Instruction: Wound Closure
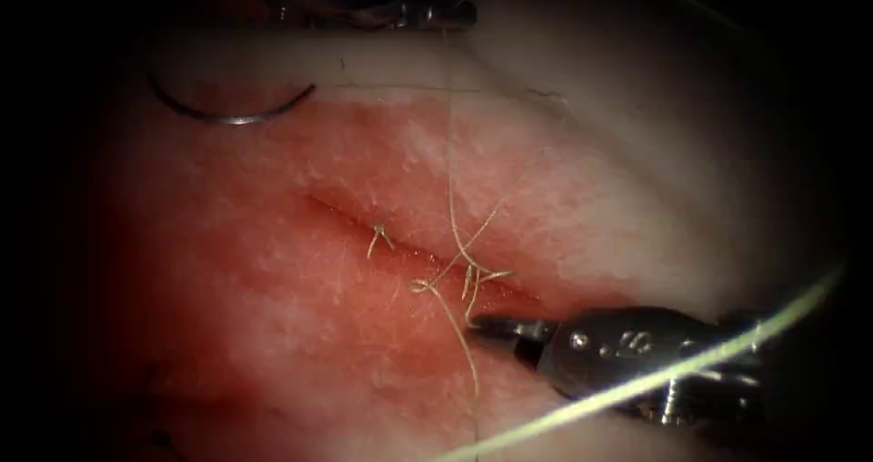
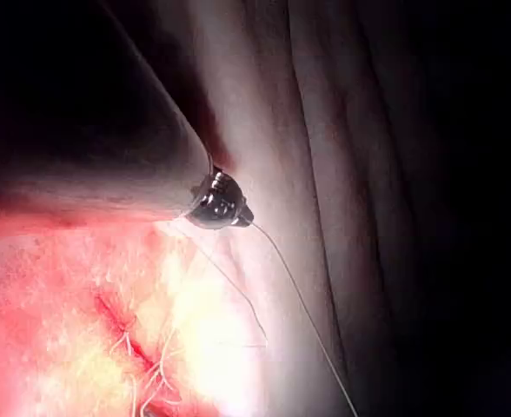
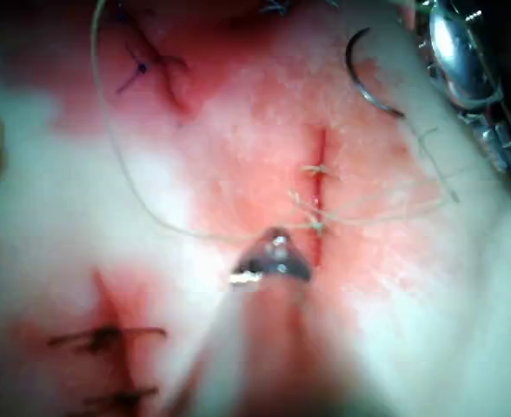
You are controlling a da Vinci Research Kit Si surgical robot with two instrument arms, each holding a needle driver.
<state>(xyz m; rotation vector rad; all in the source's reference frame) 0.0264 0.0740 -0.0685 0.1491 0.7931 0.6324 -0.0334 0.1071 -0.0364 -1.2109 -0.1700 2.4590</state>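
tissue (image 1: 300, 271): pink-red around the cut, paling to whitish-cream toward its far edge, flecked with small white specks
cut (image 1: 364, 228): darker red line
thread (image 1: 452, 189): pale tan over the tissue; a strand in front of the right tool reads yellow-green
needle (image 1: 232, 115): dark grey with a silver glint
right tool (image 1: 496, 328): dull silver-grey metal, dark at the tip
left tool (image 1: 400, 7): shiny silver with dark shadowed parts
older stitches (image 3: 108, 337): dark brown and dark blue-purple

- The endoscope view looks down from above and in front, close to the pink wet tissue (image 1: 273, 271) and its thin red cut (image 1: 409, 248).
- Each wrist view looks along its own shaft from very near.
- All three share that cut (image 3: 318, 191) (image 2: 116, 317).
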